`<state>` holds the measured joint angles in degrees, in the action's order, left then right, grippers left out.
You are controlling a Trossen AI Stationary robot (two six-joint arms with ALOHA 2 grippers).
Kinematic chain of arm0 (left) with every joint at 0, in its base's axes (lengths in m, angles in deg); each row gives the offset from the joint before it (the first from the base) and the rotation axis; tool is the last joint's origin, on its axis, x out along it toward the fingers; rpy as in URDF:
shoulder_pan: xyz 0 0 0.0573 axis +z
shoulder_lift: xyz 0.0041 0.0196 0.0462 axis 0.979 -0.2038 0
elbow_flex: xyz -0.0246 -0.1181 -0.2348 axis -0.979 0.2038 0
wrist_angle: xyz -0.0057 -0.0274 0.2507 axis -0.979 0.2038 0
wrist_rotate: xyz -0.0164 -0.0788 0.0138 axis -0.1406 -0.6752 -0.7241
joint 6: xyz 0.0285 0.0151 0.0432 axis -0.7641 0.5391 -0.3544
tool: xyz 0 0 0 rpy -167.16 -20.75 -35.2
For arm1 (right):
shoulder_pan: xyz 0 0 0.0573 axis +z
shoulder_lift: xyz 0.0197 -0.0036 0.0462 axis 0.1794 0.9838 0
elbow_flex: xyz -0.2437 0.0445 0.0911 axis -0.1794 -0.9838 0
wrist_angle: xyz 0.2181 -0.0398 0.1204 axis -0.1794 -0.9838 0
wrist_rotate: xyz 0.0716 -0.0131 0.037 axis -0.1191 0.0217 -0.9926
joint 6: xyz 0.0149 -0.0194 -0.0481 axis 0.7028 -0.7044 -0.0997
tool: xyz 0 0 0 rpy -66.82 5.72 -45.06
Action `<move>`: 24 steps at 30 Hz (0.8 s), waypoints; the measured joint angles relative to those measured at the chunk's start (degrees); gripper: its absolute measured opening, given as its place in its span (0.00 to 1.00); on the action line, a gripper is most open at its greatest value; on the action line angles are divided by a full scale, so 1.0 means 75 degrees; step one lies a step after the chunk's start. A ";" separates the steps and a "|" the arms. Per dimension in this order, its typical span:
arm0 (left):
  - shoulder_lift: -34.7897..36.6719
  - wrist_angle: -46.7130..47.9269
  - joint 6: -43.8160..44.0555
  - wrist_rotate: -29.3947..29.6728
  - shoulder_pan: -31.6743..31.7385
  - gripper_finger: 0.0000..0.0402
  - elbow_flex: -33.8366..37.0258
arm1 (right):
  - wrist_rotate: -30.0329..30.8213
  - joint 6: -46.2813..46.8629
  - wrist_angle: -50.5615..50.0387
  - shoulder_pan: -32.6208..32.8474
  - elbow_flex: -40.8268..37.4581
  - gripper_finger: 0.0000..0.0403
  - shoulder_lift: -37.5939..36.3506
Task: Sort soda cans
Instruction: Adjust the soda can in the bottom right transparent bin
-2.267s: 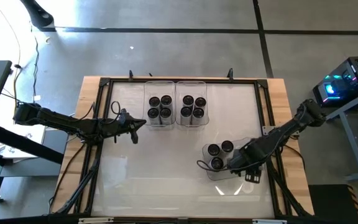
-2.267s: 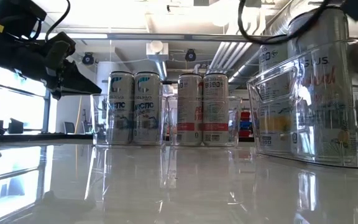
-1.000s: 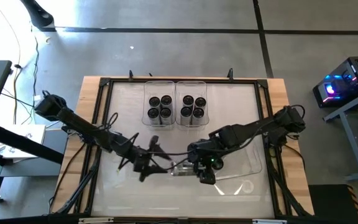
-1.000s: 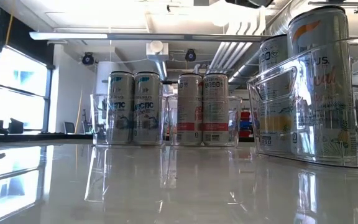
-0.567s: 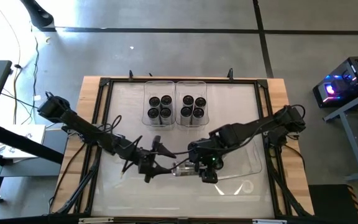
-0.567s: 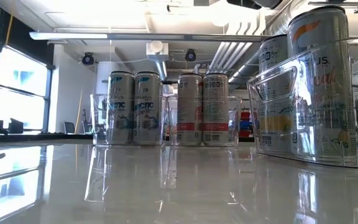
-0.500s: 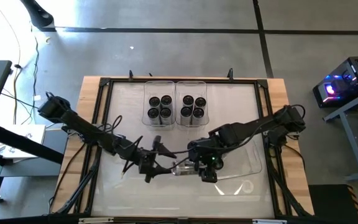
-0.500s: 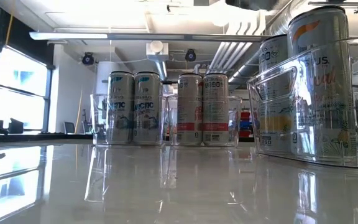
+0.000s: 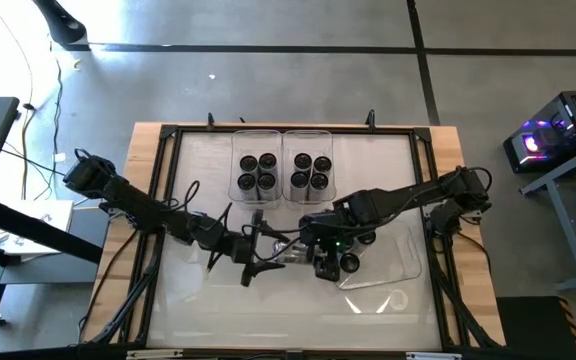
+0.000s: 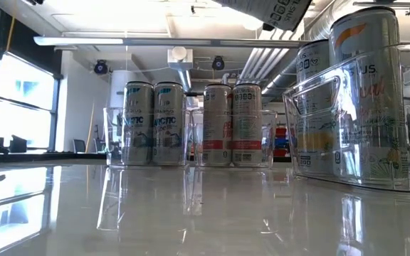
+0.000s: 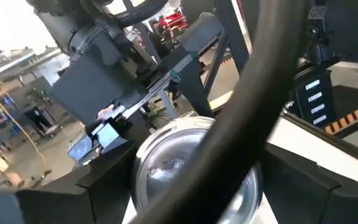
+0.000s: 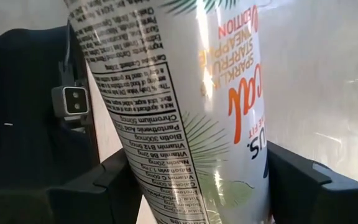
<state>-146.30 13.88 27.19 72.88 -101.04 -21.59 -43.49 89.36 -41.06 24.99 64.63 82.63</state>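
Note:
A white soda can (image 9: 293, 252) with orange lettering hangs over the table's middle, tipped almost onto its side. My right gripper (image 9: 315, 254) is shut on it. My left gripper (image 9: 266, 256) is open. It comes level from the table's left, and its fingers stand on either side of the can's silvery end (image 11: 191, 171). I cannot tell whether they touch it, because a dark cable crosses that view. Two clear bins at the far side hold several upright cans each (image 9: 257, 172) (image 9: 310, 172). More cans (image 9: 338, 265) stand in a third bin (image 9: 393, 262). My right gripper pinches the can's side wall (image 12: 197, 180) between its two fingers (image 12: 297, 180), toward the end away from my left gripper. The fingers slant down from above and lie across the can. The can is lifted clear of the table, its silvery end toward my left gripper.
In the low view the far bins' cans (image 10: 154, 124) (image 10: 232, 124) stand in a row, and the third bin (image 10: 347, 128) looms at the right. A black frame (image 9: 168, 200) borders the white table top. Bare table lies along the near edge.
My right gripper has carried the can toward the table's left, then a little toward its far edge, uncovering the cans in the third bin below it. My left gripper has moved toward the table's right and near edges, then a little back, up to the can's end, and has rolled about its own axis.

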 joint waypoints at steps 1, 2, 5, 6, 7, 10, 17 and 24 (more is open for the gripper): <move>-0.0058 -0.0063 -0.0082 -0.0005 0.0012 0.74 0.0000 | -0.0016 -0.0003 0.0008 0.0000 0.0000 0.63 0.0000; -0.0121 -0.0098 -0.0096 0.0005 0.0033 0.74 -0.0003 | -0.0016 -0.0014 0.0003 0.0000 0.0000 0.63 0.0000; -0.0245 -0.0068 -0.0090 0.0084 0.0057 0.74 -0.0003 | 0.0013 -0.0063 0.0033 -0.0009 0.0000 0.63 0.0003; -0.0263 -0.0081 -0.0088 0.0097 0.0055 0.74 -0.0003 | 0.0016 -0.0073 0.0029 -0.0009 0.0000 0.63 0.0004; -0.0263 -0.0098 -0.0056 0.0093 0.0049 0.73 -0.0003 | 0.0013 -0.0080 0.0034 -0.0006 0.0000 0.63 0.0006; -0.0263 -0.0169 0.0115 0.0089 0.0017 0.67 -0.0003 | -0.0040 -0.0117 0.0063 -0.0006 0.0000 0.63 0.0006; -0.0263 -0.0234 0.0444 -0.0027 -0.0075 0.61 0.0000 | -0.0137 -0.0085 0.0099 0.0000 0.0000 0.62 0.0006; -0.0120 -0.0404 0.1039 0.0696 -0.0323 0.61 0.0187 | 0.0109 -0.0255 0.0194 -0.0003 0.0000 0.77 -0.0073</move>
<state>-147.19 10.85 34.98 78.10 -103.47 -20.19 -42.67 87.45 -39.60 24.97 64.63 82.08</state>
